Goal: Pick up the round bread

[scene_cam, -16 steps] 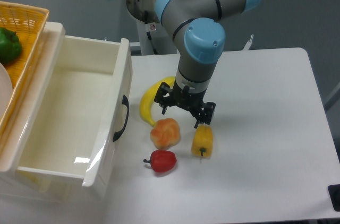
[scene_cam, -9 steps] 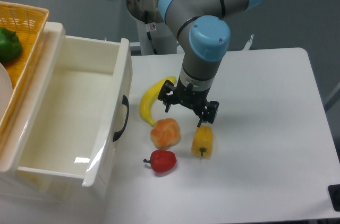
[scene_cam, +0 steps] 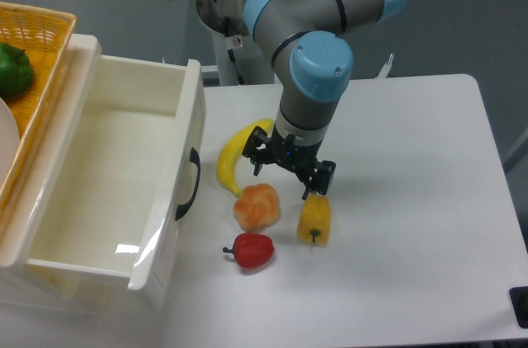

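Sitting on the white table (scene_cam: 412, 199), the round bread (scene_cam: 256, 206) is hemmed in on several sides: the banana (scene_cam: 236, 154) is curving just beyond its far-left side, the red bell pepper (scene_cam: 252, 250) is lying just beside its near edge, and the yellow pepper (scene_cam: 314, 219) is standing near its right side with a narrow strip of bare tabletop between them. To the left, the open white drawer (scene_cam: 107, 183) with its black handle (scene_cam: 192, 183) is jutting out, its front panel close to the bread's left flank. Farther left, a wicker basket (scene_cam: 37, 35) is holding a green pepper (scene_cam: 14, 70). Most of the open tabletop is lying to the right of the yellow pepper and toward the far right corner.

The gripper (scene_cam: 286, 176) is hanging above the table with its two black fingers spread apart and nothing between them. It is positioned to the far right of the bread, clear of it, with its right finger (scene_cam: 318, 180) pointing down near the top of the yellow pepper and its left finger (scene_cam: 256, 160) just beside the banana's near end.
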Action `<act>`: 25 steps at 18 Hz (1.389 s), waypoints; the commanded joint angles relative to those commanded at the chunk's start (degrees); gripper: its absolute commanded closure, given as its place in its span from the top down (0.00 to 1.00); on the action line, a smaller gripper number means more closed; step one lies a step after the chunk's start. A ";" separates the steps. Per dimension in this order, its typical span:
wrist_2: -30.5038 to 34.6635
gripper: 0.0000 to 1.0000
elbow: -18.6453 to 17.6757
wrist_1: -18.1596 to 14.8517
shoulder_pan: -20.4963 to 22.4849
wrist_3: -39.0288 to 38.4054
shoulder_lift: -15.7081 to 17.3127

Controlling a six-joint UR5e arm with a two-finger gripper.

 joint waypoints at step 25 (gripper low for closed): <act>4.57 1.00 -3.35 4.75 -3.87 1.58 -8.61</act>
